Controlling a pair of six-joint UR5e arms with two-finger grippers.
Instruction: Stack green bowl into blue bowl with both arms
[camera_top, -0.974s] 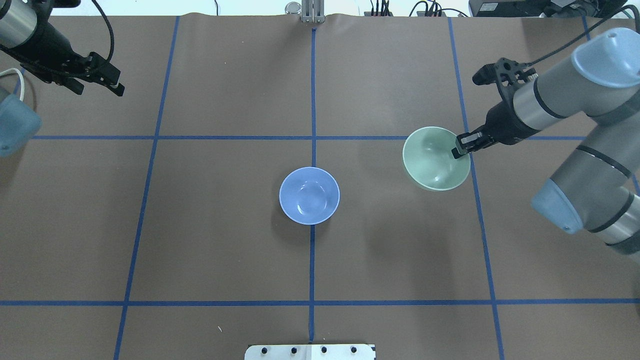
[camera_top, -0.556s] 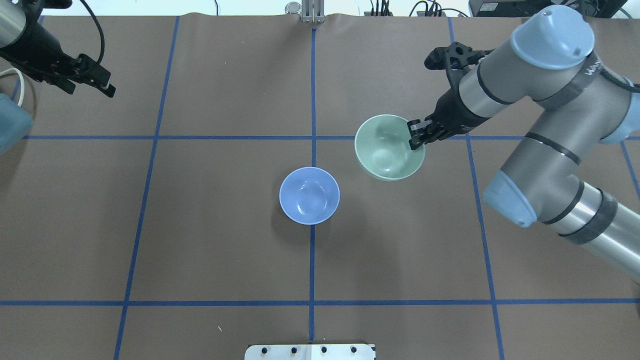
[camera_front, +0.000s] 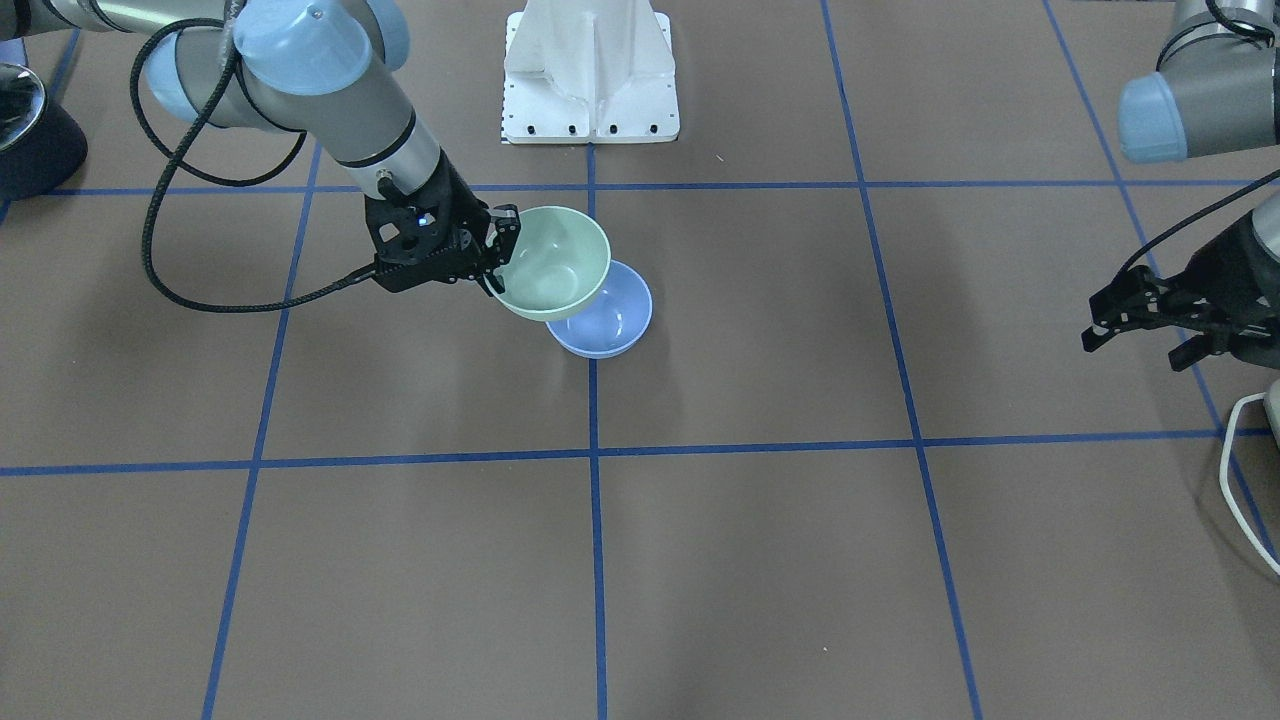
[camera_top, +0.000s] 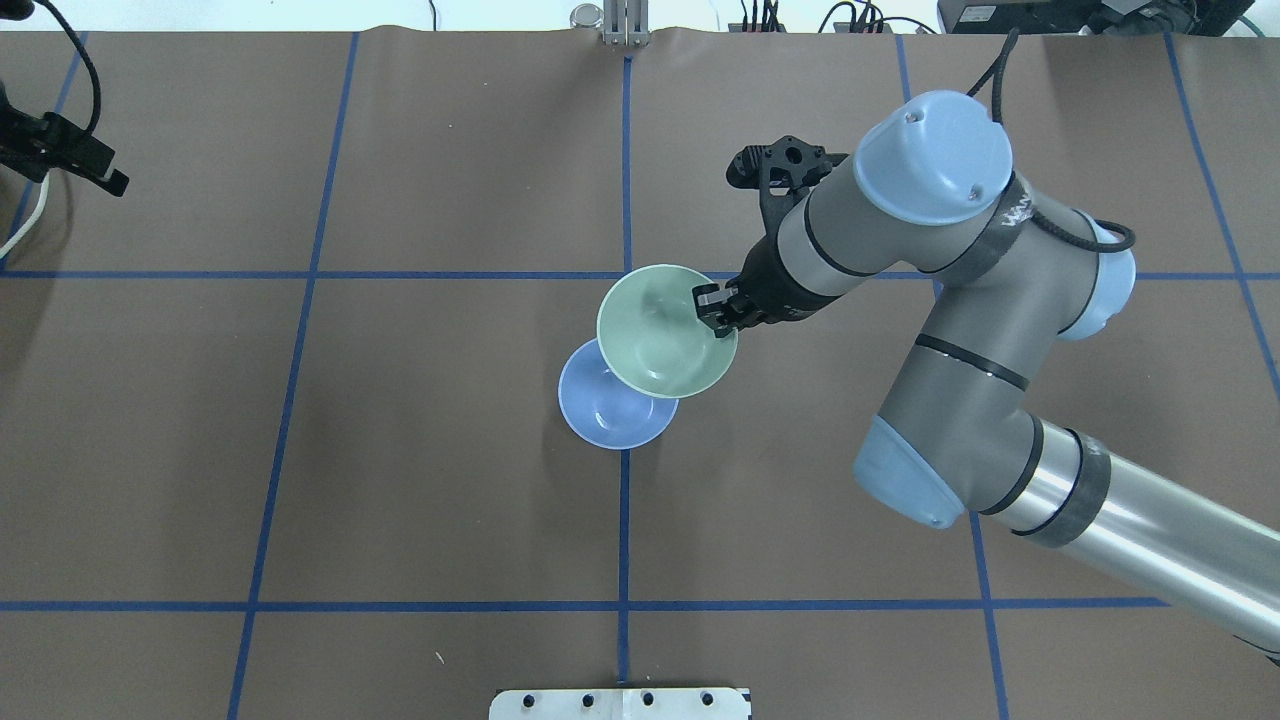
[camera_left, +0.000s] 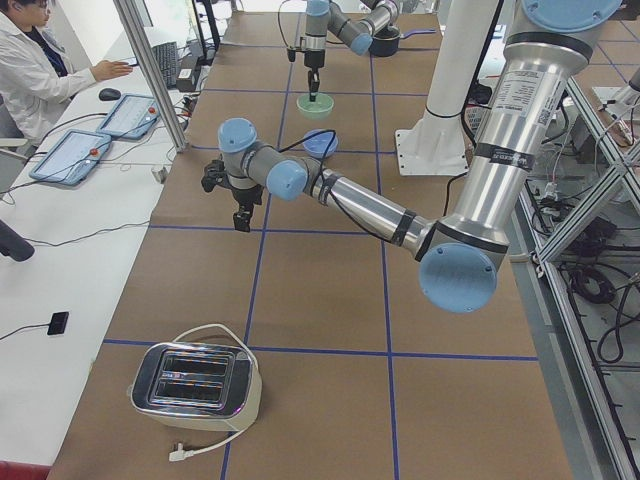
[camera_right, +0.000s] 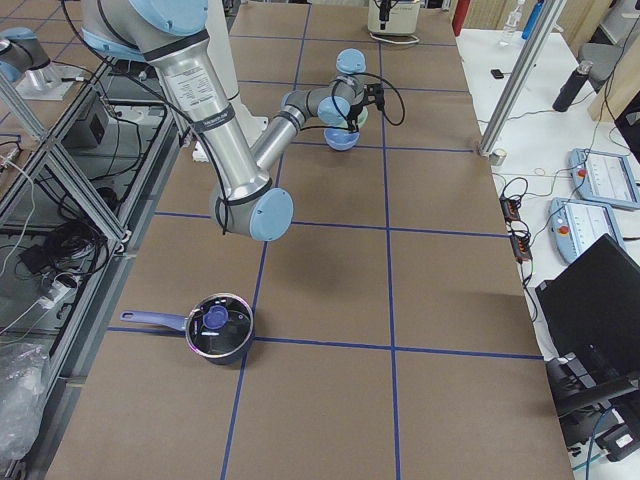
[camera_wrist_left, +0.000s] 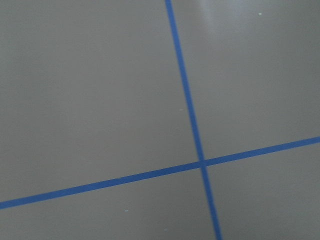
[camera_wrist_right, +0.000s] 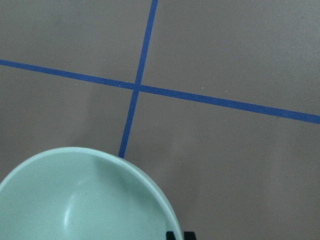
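Observation:
The pale green bowl hangs tilted above the table, held by its rim. My right gripper is shut on that rim at the bowl's right side. The bowl partly overlaps the light blue bowl, which sits on the table's centre line. In the front-facing view the green bowl is above and beside the blue bowl, and the right gripper clamps the rim. The right wrist view shows the green bowl from above. My left gripper is open and empty, far off at the table's left edge.
The white pedestal base stands at the robot's side of the table. A toaster sits at the table's left end and a dark pot at its right end. Blue tape lines cross the brown table cover.
My right arm has carried the green bowl leftward, from beside the blue bowl to partly over it. My left gripper has drawn back further toward the left edge.

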